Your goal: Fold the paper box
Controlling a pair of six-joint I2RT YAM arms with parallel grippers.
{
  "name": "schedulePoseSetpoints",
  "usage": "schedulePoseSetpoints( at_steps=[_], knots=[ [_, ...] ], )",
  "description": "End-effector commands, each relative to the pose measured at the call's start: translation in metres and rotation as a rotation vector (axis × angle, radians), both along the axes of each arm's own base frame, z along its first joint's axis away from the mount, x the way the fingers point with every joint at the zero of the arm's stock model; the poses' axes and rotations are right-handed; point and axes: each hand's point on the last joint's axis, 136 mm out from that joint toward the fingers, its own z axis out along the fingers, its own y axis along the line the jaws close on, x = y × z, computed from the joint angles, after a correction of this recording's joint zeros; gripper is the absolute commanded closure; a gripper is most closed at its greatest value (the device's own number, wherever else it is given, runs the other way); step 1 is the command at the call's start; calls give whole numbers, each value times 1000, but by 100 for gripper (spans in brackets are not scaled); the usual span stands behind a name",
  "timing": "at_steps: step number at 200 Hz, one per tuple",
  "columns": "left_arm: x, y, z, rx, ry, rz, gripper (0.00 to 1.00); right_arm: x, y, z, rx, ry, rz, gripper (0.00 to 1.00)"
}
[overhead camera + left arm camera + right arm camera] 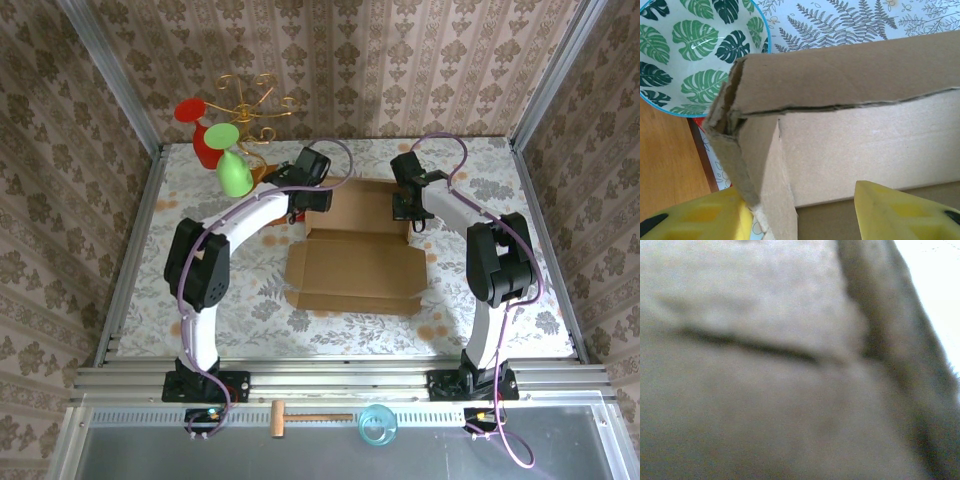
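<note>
The box [355, 265] is lying mid way across the table [500, 300], far walls partly raised, near flap flat. L end effector [800, 200] is straddling the far-left corner w/ fingers apart, clamping nothing. R end effector [410, 212] is sitting at the far-right corner, fingers together; can't tell if it's pinching card. Risk: unclamped, the left wall is prob. going to unfold, since its seam is gaping. Any sideways shove is risking sliding the box into the bowl [695, 50] just beside it.
</note>
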Motion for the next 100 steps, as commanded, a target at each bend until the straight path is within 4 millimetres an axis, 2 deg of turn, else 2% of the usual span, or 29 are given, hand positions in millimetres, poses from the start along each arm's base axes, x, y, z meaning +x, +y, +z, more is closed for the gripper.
schedulePoseSetpoints(
  at_steps=[1,38,64,100],
  knots=[
    [-1,2,10,-30,-2,-17,45,-7,4,-1,18,35,17,100],
    [7,3,-10,36,32,-20,45,-7,4,-3,22,45,17,100],
    [13,9,-15,68,8,-4,46,-7,4,-3,21,54,18,100],
    [20,9,-32,113,1,-2,53,-6,4,-2,26,49,18,100]
  ],
)
